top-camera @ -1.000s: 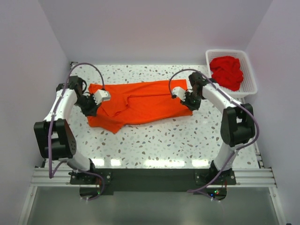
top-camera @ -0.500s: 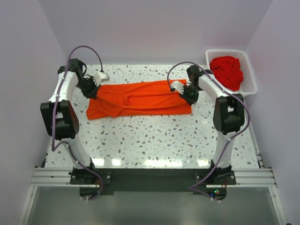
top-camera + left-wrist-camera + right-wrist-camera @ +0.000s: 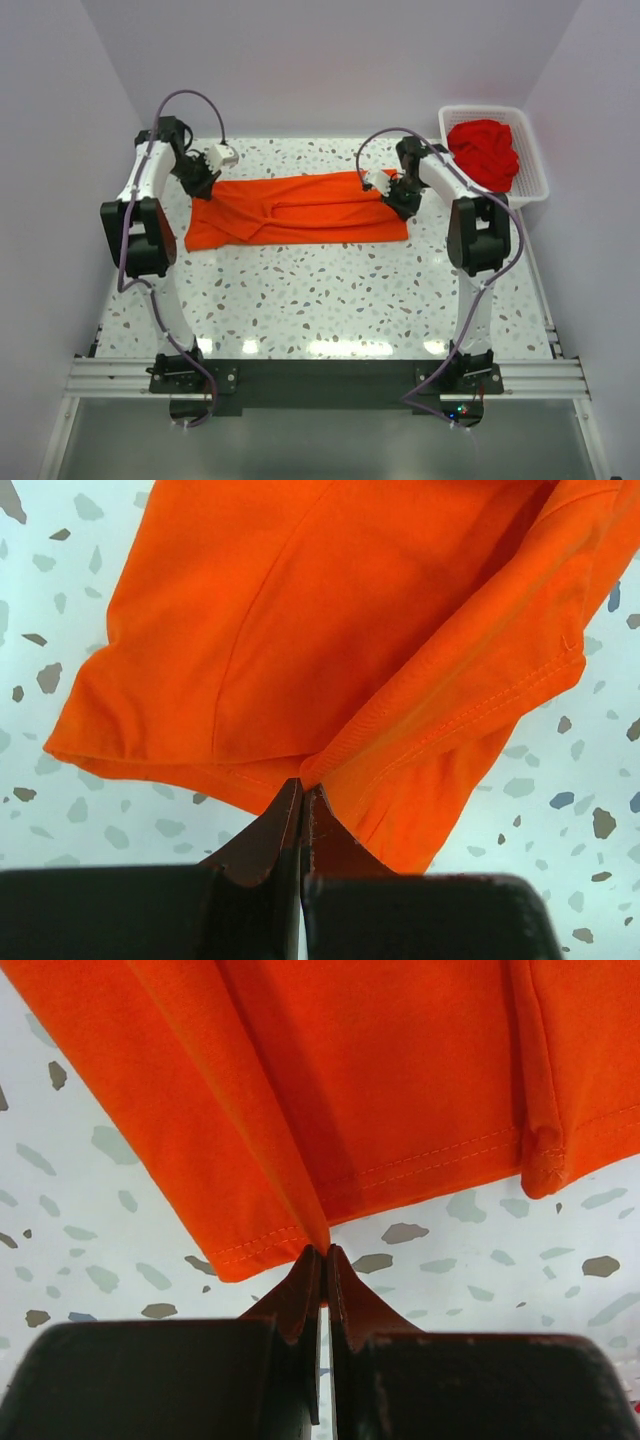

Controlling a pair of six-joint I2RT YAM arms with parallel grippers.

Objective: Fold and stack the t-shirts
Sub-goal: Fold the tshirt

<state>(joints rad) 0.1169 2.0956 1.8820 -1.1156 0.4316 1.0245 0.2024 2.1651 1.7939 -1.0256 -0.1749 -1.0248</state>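
Pinching the orange shirt [image 3: 300,208] at its 9 and 3 o'clock ends, left gripper [image 3: 303,798] and right gripper [image 3: 322,1258] are clamped on cloth. It is partly lifted mid-fold at centre, long axis 9 to 3, each arm nearest its own end; red shirts [image 3: 483,152] sit in the basket [image 3: 531,150] at 2.

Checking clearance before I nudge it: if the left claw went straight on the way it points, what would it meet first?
The orange shirt: the left claw is shut on its edge, and cloth lies right ahead of the tips. Past it, probably the speckled table, though depth is unclear.
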